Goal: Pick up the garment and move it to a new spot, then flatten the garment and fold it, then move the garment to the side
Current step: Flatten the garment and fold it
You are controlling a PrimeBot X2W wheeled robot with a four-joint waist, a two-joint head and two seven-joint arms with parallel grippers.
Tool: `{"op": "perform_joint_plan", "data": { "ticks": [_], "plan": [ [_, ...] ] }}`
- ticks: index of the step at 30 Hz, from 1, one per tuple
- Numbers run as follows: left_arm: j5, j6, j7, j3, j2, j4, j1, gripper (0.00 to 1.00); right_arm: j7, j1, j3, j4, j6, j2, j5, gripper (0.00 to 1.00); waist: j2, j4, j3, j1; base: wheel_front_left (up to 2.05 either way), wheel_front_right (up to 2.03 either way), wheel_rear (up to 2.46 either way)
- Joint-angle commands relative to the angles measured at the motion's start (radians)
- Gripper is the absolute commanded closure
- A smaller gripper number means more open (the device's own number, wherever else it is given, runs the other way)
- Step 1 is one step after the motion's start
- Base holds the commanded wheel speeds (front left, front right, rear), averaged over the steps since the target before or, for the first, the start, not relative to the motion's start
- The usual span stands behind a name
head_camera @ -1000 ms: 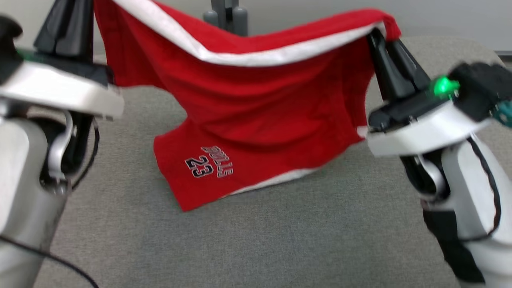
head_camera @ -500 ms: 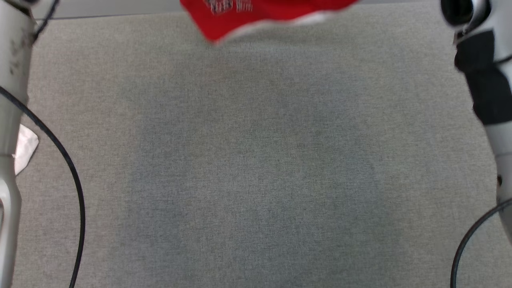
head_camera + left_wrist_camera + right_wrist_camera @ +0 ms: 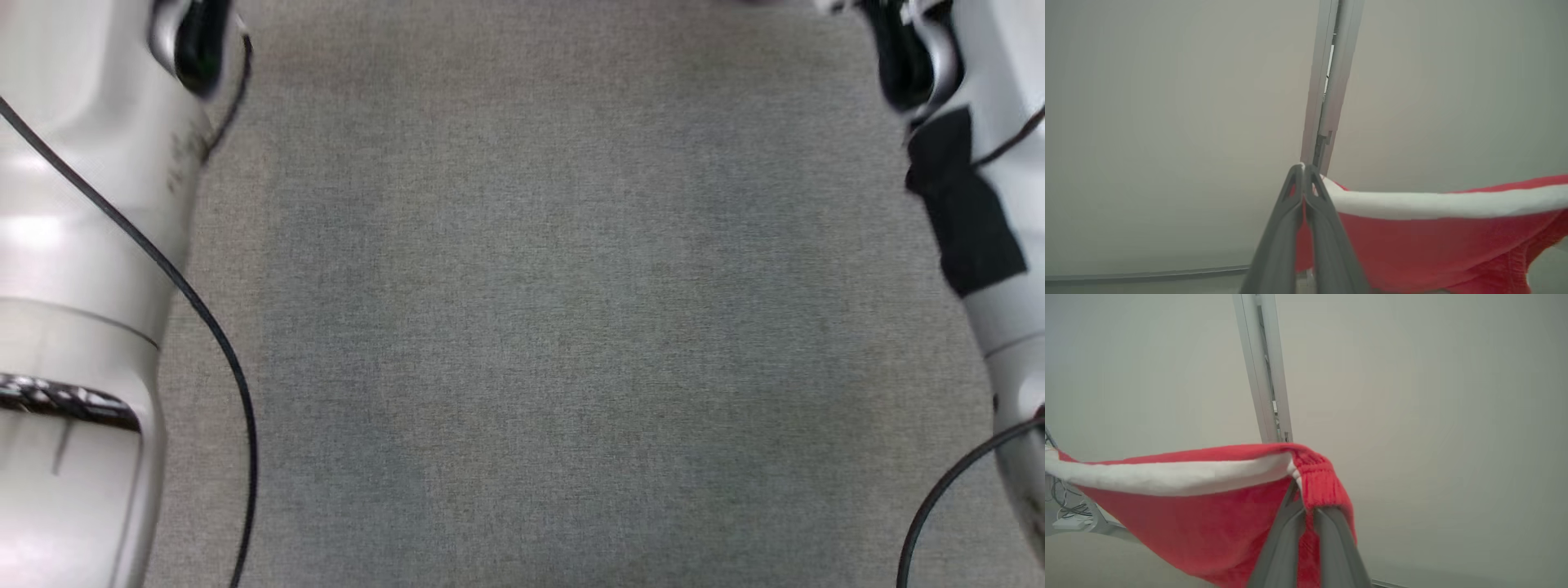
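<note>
The garment is red with a white band along its edge. In the left wrist view the garment (image 3: 1437,241) hangs stretched to the right of my left gripper (image 3: 1303,169), whose fingers are shut on its corner. Seen from the right wrist, the garment (image 3: 1208,506) stretches left from my right gripper (image 3: 1306,498), shut on the elastic red corner that drapes over the fingertips. The cloth is held up in the air between both grippers. In the head view, the pale left forearm (image 3: 73,245) and right forearm (image 3: 988,204) frame the picture.
A grey fabric-covered table (image 3: 539,310) spreads below in the head view. Black cables (image 3: 204,327) run along both forearms. A grey upright post (image 3: 1331,81) stands against a pale wall behind the garment. Cables and a white box (image 3: 1065,518) lie at the right wrist view's left.
The head camera has tilted down, so the garment and both grippers have left the head view's top. Both grips stay shut.
</note>
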Motion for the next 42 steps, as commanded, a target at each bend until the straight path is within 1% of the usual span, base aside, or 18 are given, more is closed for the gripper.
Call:
{"op": "perform_joint_plan", "data": {
  "ticks": [1,2,4,6,8,9,11,15,20,24,28,30,31,32,33,37,42],
  "plan": [
    [-0.013,-0.003,-0.012,0.011,-0.002,0.005,0.033,1.00,-0.002,0.049,-0.002,-0.022,0.000,-0.003,0.025,1.00,0.0000,0.014,0.018,0.0000,0.00,0.00,0.00],
    [-0.012,-0.005,-0.016,0.014,-0.002,0.003,0.052,1.00,-0.002,0.076,0.015,-0.035,0.000,-0.004,0.021,1.00,0.0000,0.014,0.028,0.0000,0.00,0.00,0.00],
    [-0.017,-0.006,-0.018,0.025,-0.010,-0.011,0.122,1.00,-0.002,0.158,0.013,-0.076,0.000,-0.005,0.068,1.00,0.0000,0.017,0.027,0.0000,0.00,0.00,0.00],
    [0.002,0.013,-0.019,0.048,0.008,-0.074,0.181,1.00,-0.003,0.232,0.015,-0.139,0.000,-0.010,0.106,1.00,0.0000,0.015,0.027,0.0000,0.00,0.00,0.00],
    [-0.012,0.011,-0.019,0.081,0.005,-0.141,0.273,1.00,-0.003,0.316,0.007,-0.208,0.000,-0.015,0.139,1.00,0.0000,0.012,0.022,0.0000,0.00,0.00,0.00],
    [-0.003,0.024,-0.019,0.100,0.018,-0.184,0.311,1.00,-0.002,0.363,0.014,-0.241,0.000,-0.021,0.146,1.00,0.0000,0.011,0.017,0.0000,0.00,0.00,0.00],
    [-0.002,0.028,-0.019,0.133,0.027,-0.264,0.414,1.00,-0.002,0.462,0.025,-0.311,0.000,-0.016,0.170,1.00,0.0000,0.003,-0.007,0.0000,0.00,0.00,0.00],
    [0.025,0.065,-0.019,0.179,0.049,-0.453,0.622,1.00,-0.003,0.647,0.060,-0.417,0.000,-0.037,0.191,1.00,0.0000,-0.010,-0.060,0.0000,0.00,0.00,0.00],
    [0.049,0.120,-0.008,0.182,0.096,-0.677,0.904,1.00,-0.003,0.839,0.096,-0.502,0.000,-0.058,0.215,1.00,0.0000,-0.031,-0.137,0.0000,0.00,0.00,0.00],
    [0.042,0.187,0.060,0.188,0.133,-0.866,1.120,1.00,-0.003,0.956,0.114,-0.518,0.000,-0.084,0.232,1.00,0.0000,-0.037,-0.194,0.0000,0.00,0.00,0.00],
    [0.024,0.254,0.152,0.177,0.146,-1.036,1.322,1.00,0.001,1.068,0.103,-0.530,0.000,-0.103,0.240,1.00,0.0000,-0.033,-0.270,0.0000,0.00,0.00,0.00],
    [0.017,0.281,0.201,0.162,0.154,-1.115,1.402,1.00,0.008,1.118,0.087,-0.544,0.000,-0.115,0.234,1.00,0.0000,-0.025,-0.296,0.0000,0.00,0.00,0.00],
    [0.017,0.281,0.201,0.162,0.154,-1.115,1.402,1.00,0.008,1.118,0.087,-0.544,0.000,-0.115,0.234,1.00,0.0000,-0.025,-0.296,0.0000,0.00,0.00,0.00],
    [0.014,0.297,0.220,0.163,0.162,-1.154,1.440,1.00,0.017,1.143,0.080,-0.558,0.000,-0.112,0.234,1.00,0.0000,-0.022,-0.304,0.0000,0.00,0.00,0.00],
    [0.015,0.322,0.262,0.158,0.179,-1.219,1.510,1.00,0.029,1.191,0.058,-0.583,0.000,-0.111,0.219,1.00,0.0000,-0.017,-0.319,0.0000,0.00,0.00,0.00],
    [0.014,0.364,0.330,0.153,0.206,-1.326,1.611,1.00,0.077,1.297,0.009,-0.654,0.000,-0.100,0.192,1.00,0.0000,-0.004,-0.334,0.0000,0.00,0.00,0.00],
    [0.007,0.406,0.388,0.162,0.235,-1.420,1.695,1.00,0.156,1.441,-0.065,-0.771,0.000,-0.057,0.139,1.00,0.0000,0.004,-0.337,0.0000,0.00,0.00,0.00]
  ]
}}
